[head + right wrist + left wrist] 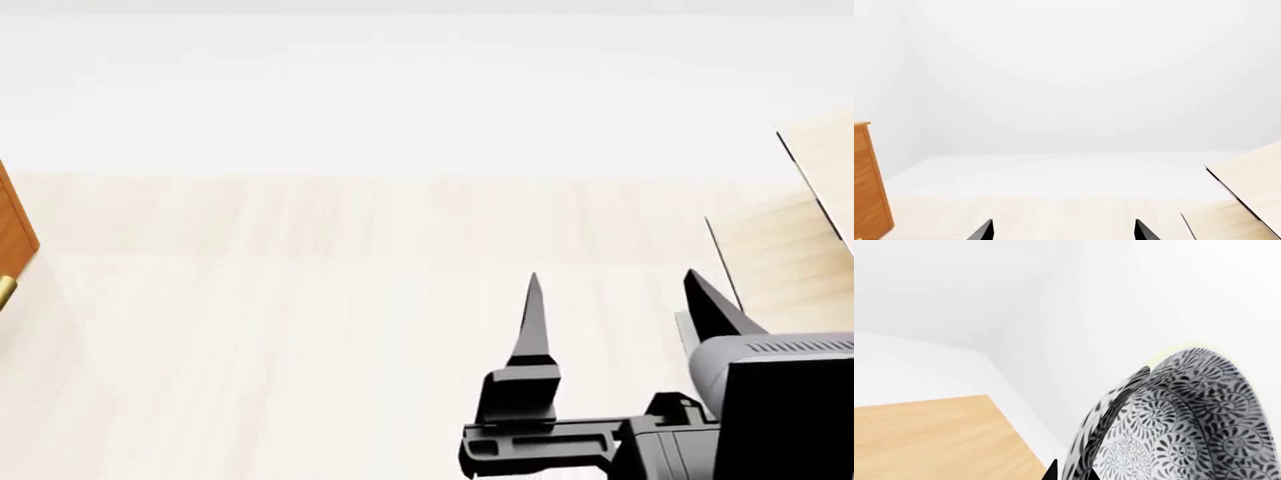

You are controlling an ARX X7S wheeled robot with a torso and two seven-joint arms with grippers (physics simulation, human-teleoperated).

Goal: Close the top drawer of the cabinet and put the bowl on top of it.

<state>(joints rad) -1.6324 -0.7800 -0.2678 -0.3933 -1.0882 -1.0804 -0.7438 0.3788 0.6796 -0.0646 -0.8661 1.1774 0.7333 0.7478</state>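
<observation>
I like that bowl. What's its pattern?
Grey flower swirls on white, seen best in the left wrist view: bowl.

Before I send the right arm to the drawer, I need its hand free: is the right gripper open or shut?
Open. The head view shows the right gripper with its fingers spread, nothing between them.

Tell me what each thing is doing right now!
White bowl with grey floral pattern: tilted on edge, held close at the left gripper, off any surface.
Black right gripper: open, empty, over the pale floor.
Orange-brown wooden cabinet: only an edge shows; drawer state cannot be told.
Pale plywood shelf: standing, untouched.
</observation>
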